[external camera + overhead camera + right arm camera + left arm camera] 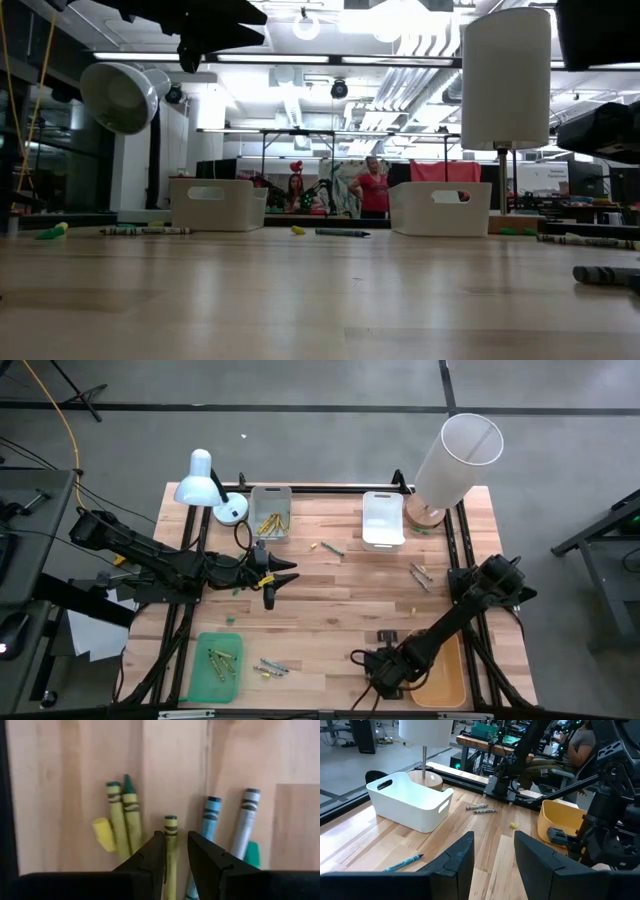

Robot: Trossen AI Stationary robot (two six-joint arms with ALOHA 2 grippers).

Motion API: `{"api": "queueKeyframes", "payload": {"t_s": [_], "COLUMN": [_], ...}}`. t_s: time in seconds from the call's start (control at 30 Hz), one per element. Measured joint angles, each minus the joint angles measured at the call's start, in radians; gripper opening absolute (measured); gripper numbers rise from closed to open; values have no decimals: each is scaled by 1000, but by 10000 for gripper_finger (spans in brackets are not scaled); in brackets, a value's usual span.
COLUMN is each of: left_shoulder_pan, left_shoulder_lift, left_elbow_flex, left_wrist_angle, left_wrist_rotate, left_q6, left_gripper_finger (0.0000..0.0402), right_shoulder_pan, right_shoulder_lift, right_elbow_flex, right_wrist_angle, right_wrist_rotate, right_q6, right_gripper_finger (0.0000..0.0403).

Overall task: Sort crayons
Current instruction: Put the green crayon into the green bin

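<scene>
Crayons lie loose on the wooden table: a pair near the far middle [330, 547], some at the right [420, 575], and a cluster at the near left [268, 668]. My right gripper [360, 658] is low over the table's near middle. In its wrist view its fingers [176, 837] are slightly open on either side of a yellow crayon [171, 827] lying on the wood. A yellow and a green crayon [125, 815] lie to one side, and a blue [210, 817] and a grey one [248, 815] to the other. My left gripper [275, 582] hangs open and empty above the table's left middle.
A grey tray [270, 520] with yellow crayons and a white tray [383, 520] stand at the far side. A green tray [217, 665] with crayons is near left, and a yellow tray [440, 678] near right. A desk lamp [205, 485] and a white cylinder lamp [455, 455] stand at the back.
</scene>
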Motion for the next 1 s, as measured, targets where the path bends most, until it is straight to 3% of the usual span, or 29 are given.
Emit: {"api": "queueKeyframes", "payload": {"t_s": [0.43,0.67,0.83,1.0], "left_shoulder_pan": [0,0,0,0], "left_shoulder_lift": [0,0,-32,-127], "left_elbow_flex": [0,0,-1,-1], "left_wrist_angle": [0,6,41,37], "left_wrist_rotate": [0,-34,-26,-23], "left_q6": [0,0,1,24], "left_gripper_finger": [126,126,126,126], "right_shoulder_pan": [-6,-29,-49,-92], "right_shoulder_lift": [40,36,-14,-145], "right_elbow_flex": [5,6,23,51], "right_wrist_angle": [-15,-24,-53,-123], "right_wrist_rotate": [9,-50,-52,-24], "right_q6": [0,-16,-59,-137], "right_gripper_finger": [76,11,5,3]}}
